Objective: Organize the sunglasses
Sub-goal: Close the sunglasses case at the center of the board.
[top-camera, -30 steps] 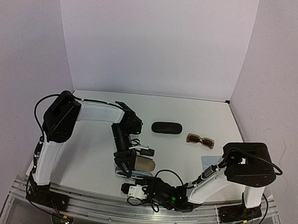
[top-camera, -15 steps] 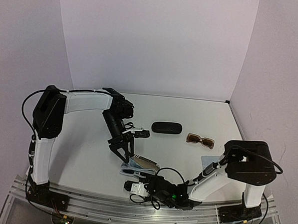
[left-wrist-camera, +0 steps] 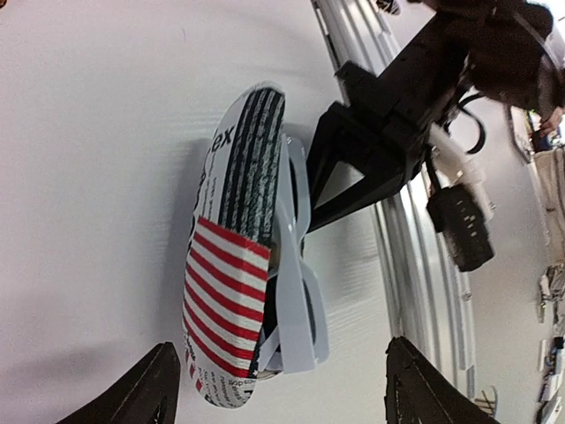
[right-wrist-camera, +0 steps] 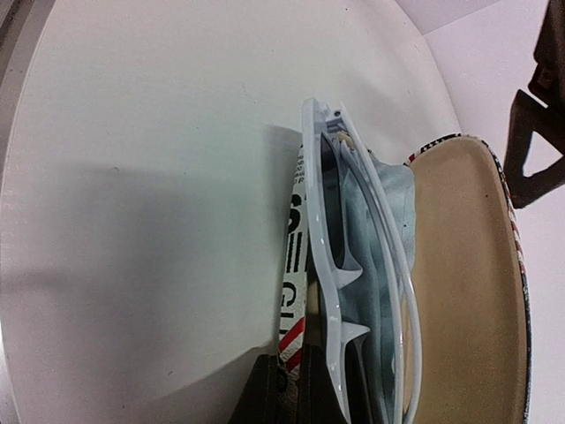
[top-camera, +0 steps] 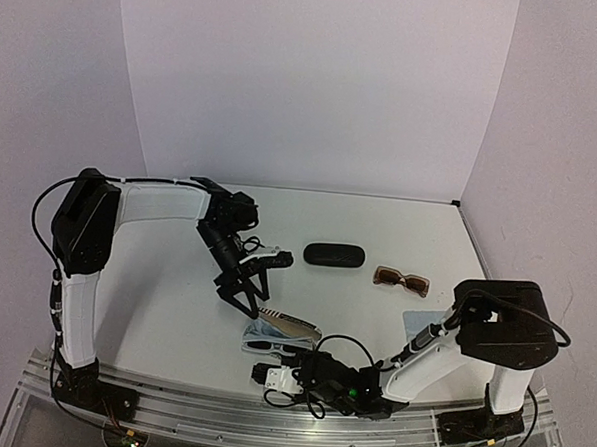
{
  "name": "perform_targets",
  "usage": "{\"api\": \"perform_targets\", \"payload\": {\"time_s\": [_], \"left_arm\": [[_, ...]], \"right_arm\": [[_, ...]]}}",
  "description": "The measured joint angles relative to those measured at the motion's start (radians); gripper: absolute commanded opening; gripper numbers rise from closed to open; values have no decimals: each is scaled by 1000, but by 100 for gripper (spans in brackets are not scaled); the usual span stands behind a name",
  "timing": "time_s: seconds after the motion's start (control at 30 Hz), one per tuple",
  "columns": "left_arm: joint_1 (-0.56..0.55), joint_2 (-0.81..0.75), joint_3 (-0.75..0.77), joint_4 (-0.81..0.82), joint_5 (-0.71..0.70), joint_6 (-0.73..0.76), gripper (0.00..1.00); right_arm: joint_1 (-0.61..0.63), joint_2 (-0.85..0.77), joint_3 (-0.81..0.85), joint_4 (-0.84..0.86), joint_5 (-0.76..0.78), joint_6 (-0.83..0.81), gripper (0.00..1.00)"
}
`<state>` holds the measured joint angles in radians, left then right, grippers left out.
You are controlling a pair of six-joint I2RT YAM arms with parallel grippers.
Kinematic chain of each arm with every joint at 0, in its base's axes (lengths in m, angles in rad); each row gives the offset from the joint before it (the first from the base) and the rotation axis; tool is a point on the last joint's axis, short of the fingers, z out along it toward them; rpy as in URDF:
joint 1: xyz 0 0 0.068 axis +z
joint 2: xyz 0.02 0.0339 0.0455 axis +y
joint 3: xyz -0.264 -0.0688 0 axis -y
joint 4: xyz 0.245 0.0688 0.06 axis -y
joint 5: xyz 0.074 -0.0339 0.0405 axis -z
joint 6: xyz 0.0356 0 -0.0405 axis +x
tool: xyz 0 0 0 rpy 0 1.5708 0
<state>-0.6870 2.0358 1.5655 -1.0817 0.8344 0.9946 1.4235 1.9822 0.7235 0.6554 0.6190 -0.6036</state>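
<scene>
The white sunglasses (right-wrist-camera: 340,265) are lying folded inside the open striped case (top-camera: 285,329) on a pale blue lining, close to the near edge of the table (top-camera: 174,307). The lid is standing open on the far side. The right gripper (top-camera: 268,360) is sitting closed and narrow at the case's near wall, apparently pinching it to steady it.

The left gripper (top-camera: 260,287) is hovering with its fingers spread wide and holding nothing. It is just behind and above the case, not touching it.

The case is lying roughly left to right across the table. In the left wrist view its long axis is running straight between the two spread fingers, so they are straddling its short width. That alignment is what the next step seems to turn on: the left arm is the free one and the nearer one to the lid, so shutting the lid looks like its job.

The brown sunglasses (top-camera: 402,280) are waiting on the bare table, well apart to the right and nearer the right arm, beside the black case (top-camera: 334,255).
</scene>
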Motion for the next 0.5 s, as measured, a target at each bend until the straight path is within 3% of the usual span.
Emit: {"api": "perform_targets", "payload": {"time_s": [0.17, 0.33, 0.5], "left_arm": [[-11, -5, -57, 139, -101, 15, 65], [-20, -5, -57, 211, -129, 39, 42], [-24, -6, -87, 209, -107, 68, 27]], "right_arm": [[0, -2, 0, -4, -3, -2, 5], [0, -4, 0, -8, -4, -2, 5], [0, -6, 0, -11, -4, -2, 5]]}}
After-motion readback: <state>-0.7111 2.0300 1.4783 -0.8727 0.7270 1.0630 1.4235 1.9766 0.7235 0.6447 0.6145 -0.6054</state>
